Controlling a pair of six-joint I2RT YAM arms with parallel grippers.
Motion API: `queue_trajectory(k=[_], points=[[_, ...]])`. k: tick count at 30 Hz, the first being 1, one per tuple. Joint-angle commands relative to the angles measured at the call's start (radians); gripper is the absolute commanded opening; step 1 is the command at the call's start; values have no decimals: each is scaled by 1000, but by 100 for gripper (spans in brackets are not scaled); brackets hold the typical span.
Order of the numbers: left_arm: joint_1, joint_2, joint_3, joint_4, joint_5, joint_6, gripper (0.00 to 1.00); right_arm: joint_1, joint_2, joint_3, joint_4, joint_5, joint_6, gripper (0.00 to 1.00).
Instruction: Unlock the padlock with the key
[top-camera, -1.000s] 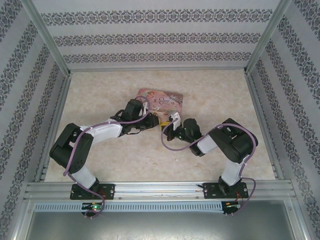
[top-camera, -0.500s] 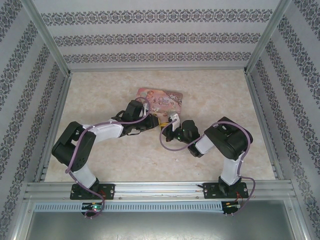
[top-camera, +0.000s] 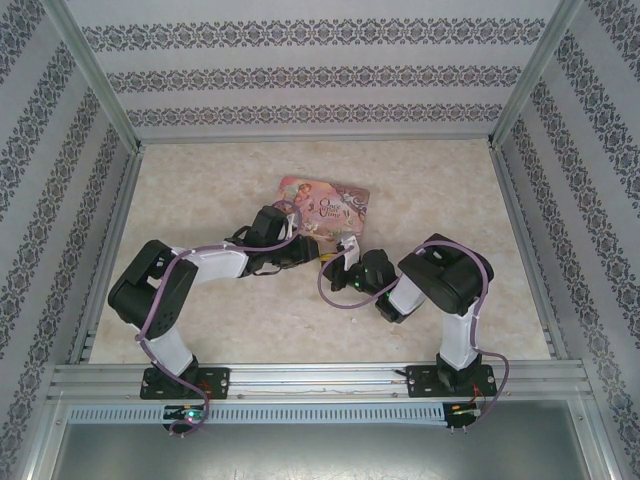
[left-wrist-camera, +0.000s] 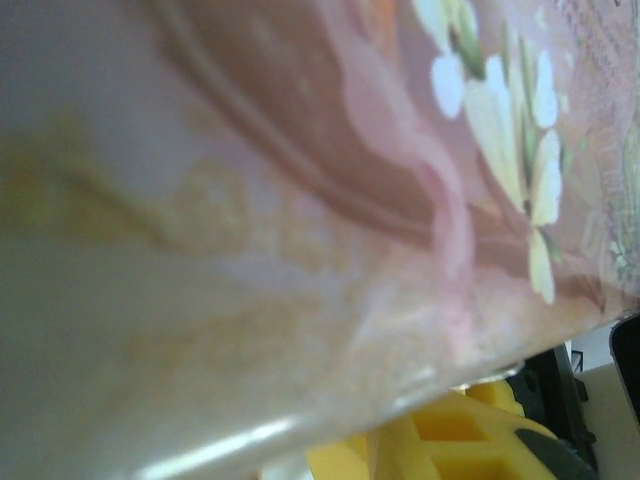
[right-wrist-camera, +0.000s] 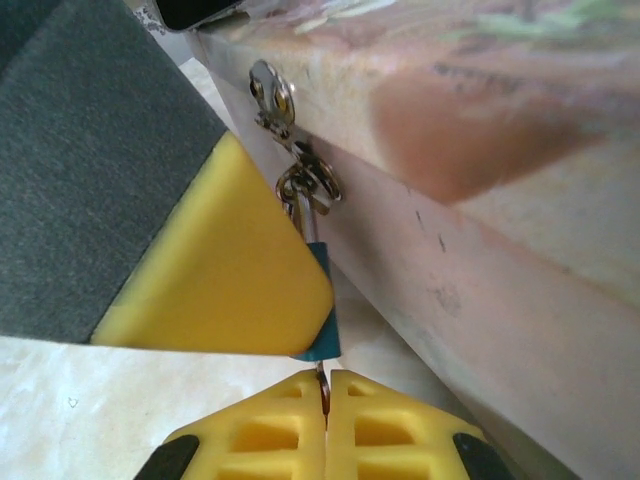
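While right gripper (right-wrist-camera: 326, 385) pinches the thin grey metal key (right-wrist-camera: 322, 392) w/ tip at the underside of the small teal-blue padlock (right-wrist-camera: 327, 335) hanging on the pink illustrated rectangular tin (right-wrist-camera: 520, 280), twist slow, no side pull; left gripper (top-camera: 305, 245) grip, can't tell.

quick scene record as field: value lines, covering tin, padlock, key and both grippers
tin: pink, illustrated, on the table
padlock: teal, hanging from the tin's hasp
key: thin metal, running from the padlock's underside into the right fingertips
right gripper: shut on the key
left gripper: at the tin's near edge; partly open
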Motion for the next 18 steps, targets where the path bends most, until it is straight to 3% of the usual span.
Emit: queue_trajectory(k=[1,9,18], points=[[19,-24,-2,25,44,21,35,10,21,-17,62,11,33,0],[48,-146,-51,-43,15,48,51,11,13,-26,61,7,63,0],[81,-342,-164,-20,-49,49,53,14,3,-31,61,-22,222,0]])
